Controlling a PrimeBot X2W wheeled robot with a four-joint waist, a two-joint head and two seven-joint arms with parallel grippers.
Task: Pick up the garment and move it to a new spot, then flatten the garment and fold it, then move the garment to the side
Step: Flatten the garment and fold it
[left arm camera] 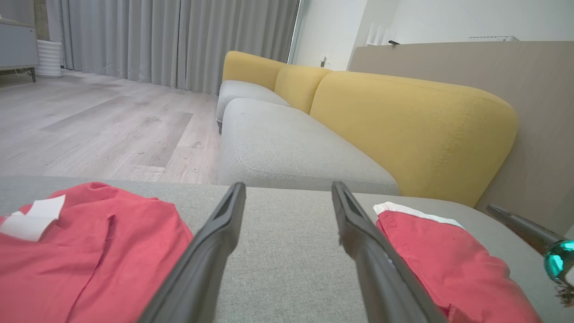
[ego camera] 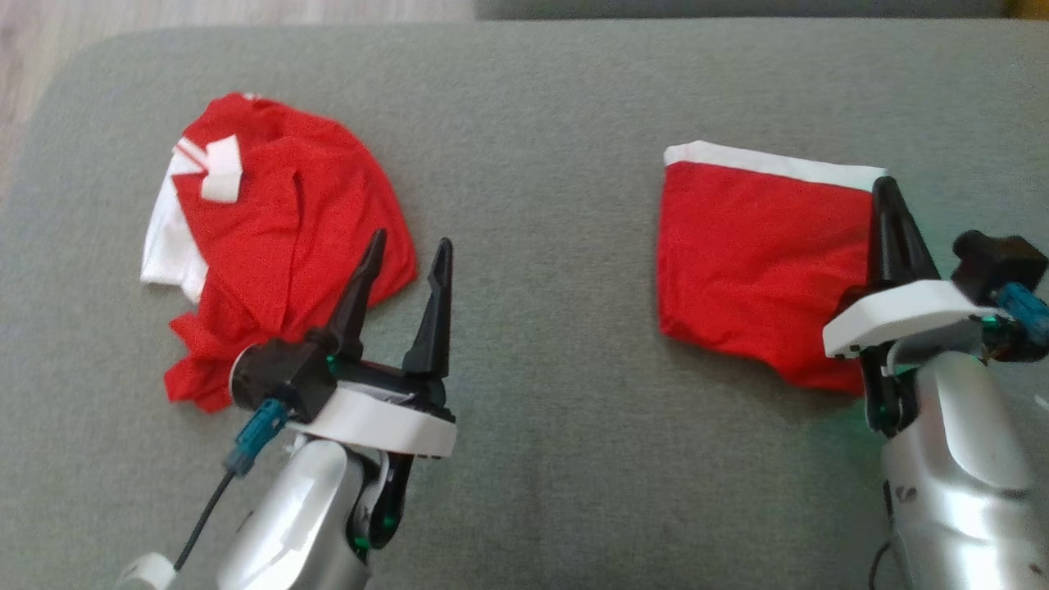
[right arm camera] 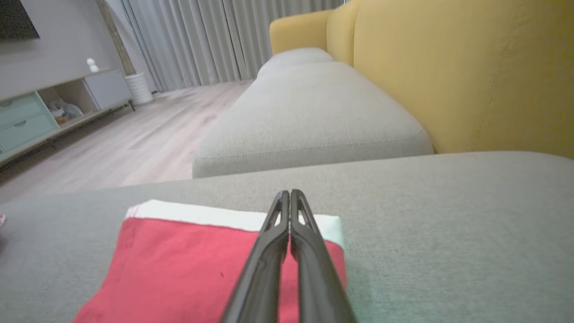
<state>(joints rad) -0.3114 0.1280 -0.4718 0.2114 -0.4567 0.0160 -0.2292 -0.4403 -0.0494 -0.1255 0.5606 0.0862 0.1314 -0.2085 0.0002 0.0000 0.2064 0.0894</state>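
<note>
Two red garments lie on a grey cushion (ego camera: pixel 557 311), well apart. The folded garment (ego camera: pixel 754 246) sits at the right as a rough rectangle. Its white band (ego camera: pixel 770 162) runs along the far edge, and its near edge slants toward the right arm. The crumpled garment (ego camera: pixel 287 229) lies at the left, with white fabric showing on its left side and a loose corner trailing toward the near edge.

The right gripper (ego camera: pixel 883 184) has its fingers pressed together. The tips rest over the folded garment's far right corner, at the end of the white band. Whether any cloth is caught between them cannot be told.

The left gripper (ego camera: pixel 411 239) has its fingers spread wide, empty, just beside the crumpled garment's right edge and pointing at bare cushion.

A broad bare strip runs between the two garments from the near side to the far edge. The cushion's rounded corner shows at the upper left, with wooden floor (ego camera: pixel 49 49) beyond it. More bare cushion lies to the right of the folded garment.
</note>
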